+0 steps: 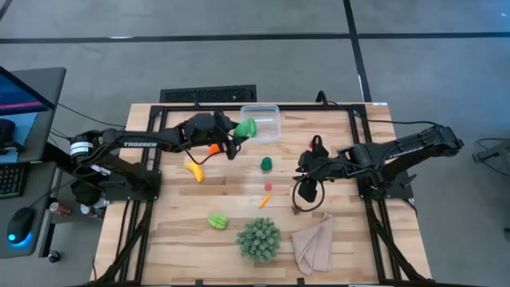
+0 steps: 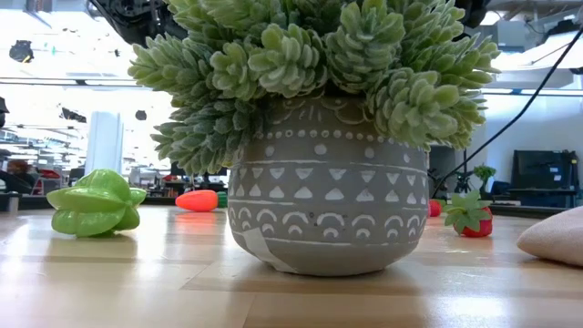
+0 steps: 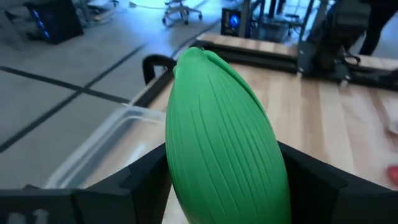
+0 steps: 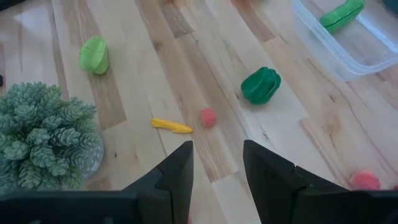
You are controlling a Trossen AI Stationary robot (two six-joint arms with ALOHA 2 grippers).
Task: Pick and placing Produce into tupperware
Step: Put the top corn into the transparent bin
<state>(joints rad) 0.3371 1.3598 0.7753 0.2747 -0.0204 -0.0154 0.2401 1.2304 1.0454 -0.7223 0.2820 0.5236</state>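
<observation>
My left gripper is shut on a green ribbed oval piece at the left near corner of the clear tupperware. Other produce lies on the table: an orange carrot, a yellow banana, a dark green pepper, a red berry, a small yellow-orange piece and a light green starfruit. My right gripper hangs open above the table, right of the pepper, and touches nothing. My left gripper pinches the green ribbed piece between its two fingers, one on each long side, low on the piece's body. The piece's pointed end sticks out past the fingers toward the tupperware's rim. It is lifted clear of the table.
A spiky green plant in a grey pot stands near the table's near edge, with a beige cloth to its right. In the low view the pot blocks the middle; the starfruit and a strawberry flank it.
</observation>
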